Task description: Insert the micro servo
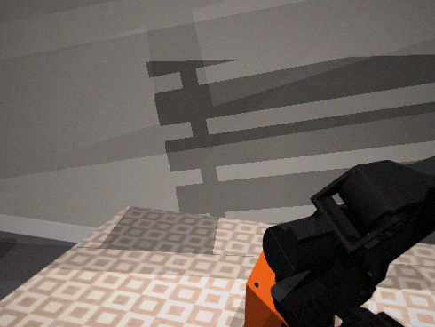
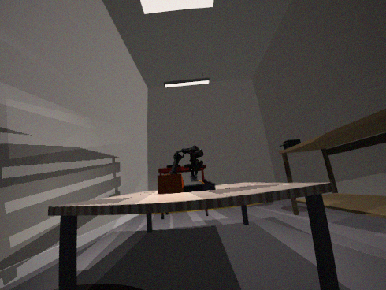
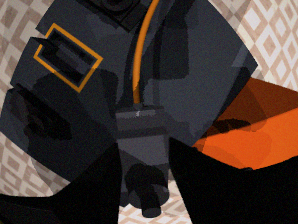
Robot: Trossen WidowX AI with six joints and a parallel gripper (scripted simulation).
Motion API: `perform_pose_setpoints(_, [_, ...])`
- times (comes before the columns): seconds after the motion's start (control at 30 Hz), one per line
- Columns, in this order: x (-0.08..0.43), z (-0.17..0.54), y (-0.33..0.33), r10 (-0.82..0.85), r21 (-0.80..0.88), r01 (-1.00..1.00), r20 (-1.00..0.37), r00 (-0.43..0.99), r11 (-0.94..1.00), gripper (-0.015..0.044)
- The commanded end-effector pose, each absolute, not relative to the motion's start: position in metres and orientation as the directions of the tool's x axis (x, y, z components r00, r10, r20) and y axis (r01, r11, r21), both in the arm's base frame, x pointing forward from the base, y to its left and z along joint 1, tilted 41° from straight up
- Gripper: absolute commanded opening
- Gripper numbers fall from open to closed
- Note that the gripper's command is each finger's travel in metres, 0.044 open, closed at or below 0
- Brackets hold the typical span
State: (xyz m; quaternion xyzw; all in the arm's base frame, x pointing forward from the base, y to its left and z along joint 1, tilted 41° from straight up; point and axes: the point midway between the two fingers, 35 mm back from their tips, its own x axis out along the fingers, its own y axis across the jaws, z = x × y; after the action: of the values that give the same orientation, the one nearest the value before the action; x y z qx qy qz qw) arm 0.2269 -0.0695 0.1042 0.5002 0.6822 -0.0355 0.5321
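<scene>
Two black fingers of the tool (image 3: 145,165) are clamped on the dark grey micro servo (image 3: 142,150), beyond the deck's orange-outlined pocket (image 3: 67,57); turn it squarely above, cable toward the notch, before lowering.

ok so lighting's pretty dim overall, lots of gray murk + visible grain in all 3 views. Exterior cam: ceiling panel (image 2: 177,5) is blown out to white, tube light (image 2: 187,83) further back is bright too. Hard-edged striped shadows on the wall (image 1: 89,107) (image 2: 71,71), and a dark shadow patch on the tabletop (image 1: 164,231). Wrist view's darkest imo, blacks at the bottom are crushed w/ basically no detail, but the orange block (image 3: 265,140) still pops.
</scene>
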Motion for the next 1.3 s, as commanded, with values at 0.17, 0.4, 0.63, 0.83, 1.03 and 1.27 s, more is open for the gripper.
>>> perform_pose_setpoints(0.17, [0.228, 0.106, -0.07, 0.645, 0.596, 0.471, -0.761, 0.073, 0.65, 0.0])
perform_pose_setpoints(0.4, [0.228, 0.106, -0.07, 0.645, 0.64, 0.246, -0.761, 0.073, 0.728, 0.0])
perform_pose_setpoints(0.63, [0.228, 0.106, -0.07, 0.645, 0.647, 0.013, -0.761, 0.073, 0.762, 0.0])
perform_pose_setpoints(0.83, [0.228, 0.106, -0.07, 0.645, 0.646, -0.01, -0.761, 0.073, 0.763, 0.0])
perform_pose_setpoints(1.03, [0.242, 0.107, -0.07, 0.645, 0.646, -0.01, -0.761, 0.074, 0.763, 0.0])
perform_pose_setpoints(1.27, [0.269, 0.109, -0.072, 0.644, 0.645, -0.011, -0.761, 0.076, 0.764, 0.0])
